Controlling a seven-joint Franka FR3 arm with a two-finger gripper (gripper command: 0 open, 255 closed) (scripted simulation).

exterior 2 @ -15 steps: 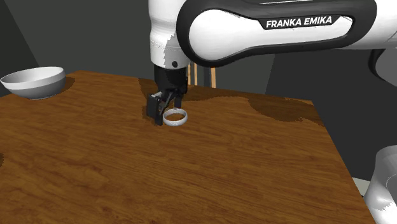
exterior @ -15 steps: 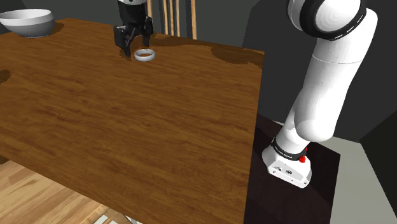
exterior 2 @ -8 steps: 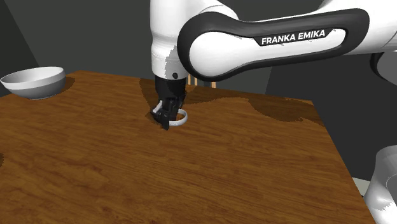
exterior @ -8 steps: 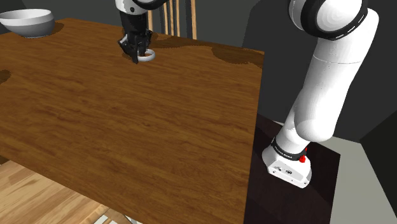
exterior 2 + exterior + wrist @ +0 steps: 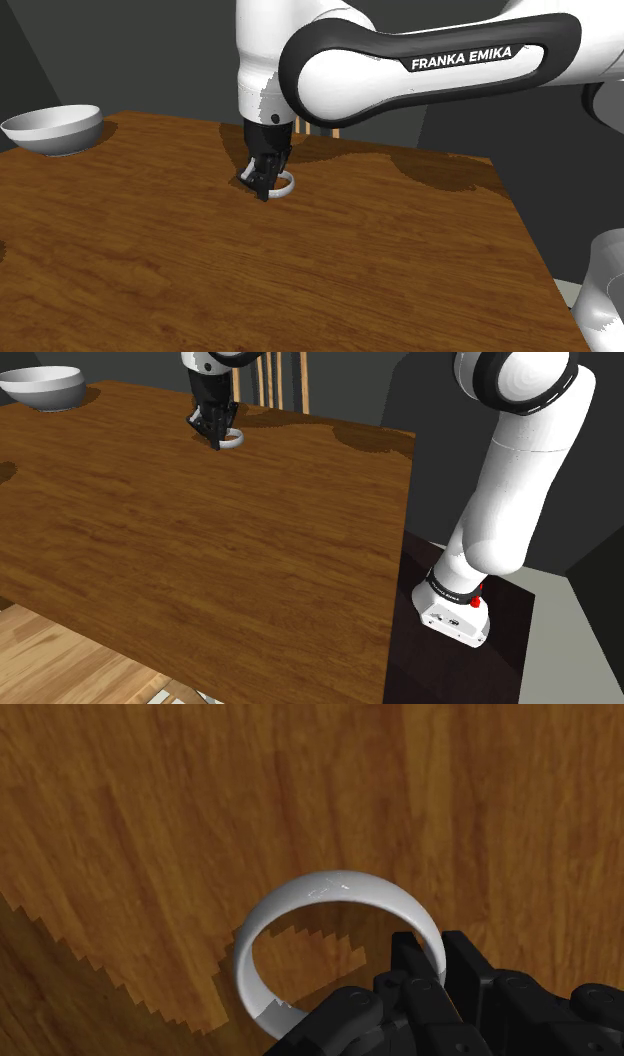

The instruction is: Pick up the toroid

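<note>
The white arm (image 5: 350,70) reaches out over the wooden counter (image 5: 200,552) and turns straight down near its far edge. Its black fingers (image 5: 468,972) stand narrow, pinching one wall of the white ring (image 5: 335,889), which lies on the wood. In the shoulder view the hand covers only the left part of the ring, and most of the ring shows on that view's right. The wrist view makes the pinch plain: one finger inside the hoop, one outside. A pale bowl (image 5: 55,128) sits well apart at a corner. Chair slats (image 5: 282,377) rise behind the counter, cut off at the top.
</note>
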